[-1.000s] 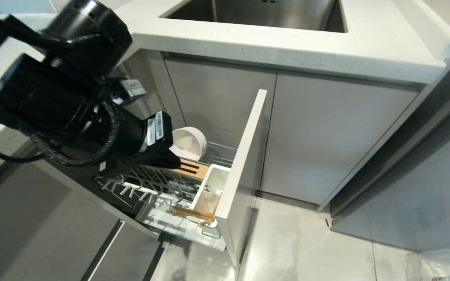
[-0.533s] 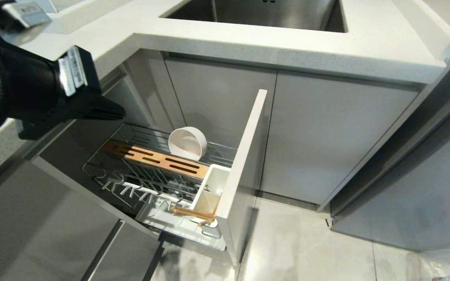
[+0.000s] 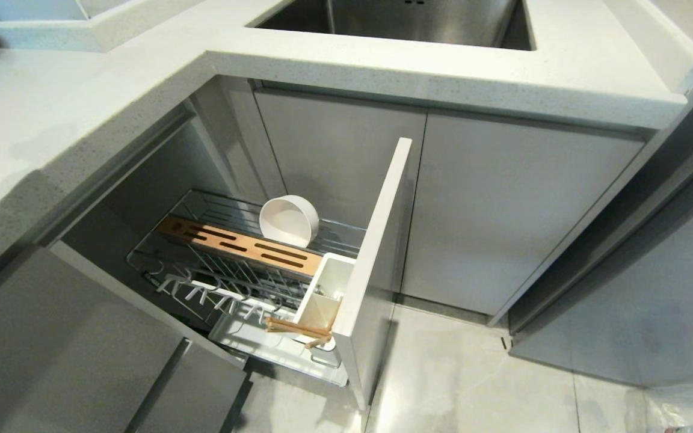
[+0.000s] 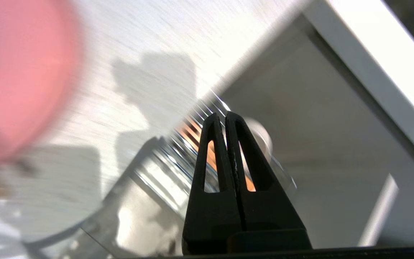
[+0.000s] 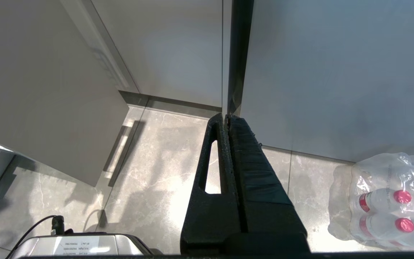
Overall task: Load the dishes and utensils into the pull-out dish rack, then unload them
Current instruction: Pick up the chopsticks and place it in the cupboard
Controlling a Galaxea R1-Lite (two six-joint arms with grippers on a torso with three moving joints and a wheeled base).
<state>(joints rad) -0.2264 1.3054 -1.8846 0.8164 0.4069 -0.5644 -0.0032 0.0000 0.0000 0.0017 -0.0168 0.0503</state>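
We see the dish rack (image 3: pixel 244 264) pulled out of the lower cabinet, left of centre in the head view, fixed behind the tall pale grey cabinet front (image 3: pixel 376 258). The white bowl (image 3: pixel 289 221) stands on its edge at the back of the rack, just behind the slotted wooden strip (image 3: pixel 244 245), its opening turned toward the frame's left. The chopsticks (image 3: pixel 296 329) lie across the lower rim of the white utensil cup (image 3: pixel 325 294), near the front of the rack, above the white drip tray (image 3: pixel 274 349). We cannot make out the spoon.

The left gripper (image 4: pixel 225 117) shows in the left wrist view: its fingers (image 4: pixel 212 144) are pressed together and hold nothing. Beyond the tips the view is blurred; we make out the rack's wires and orange wood there, the pale table (image 4: pixel 149 46) in the upper left, and a pink round shape (image 4: pixel 20 79) at the left edge. In the head view only a dark tip shows at the far upper left edge, over the table (image 3: pixel 82 102).

The right gripper (image 5: pixel 227 117) hangs over the tiled floor (image 5: pixel 149 172) beside grey cabinet doors, fingers (image 5: pixel 214 133) closed and empty. A shrink-wrapped pack of bottles (image 5: pixel 383 201) sits on the floor at the lower right of that view.
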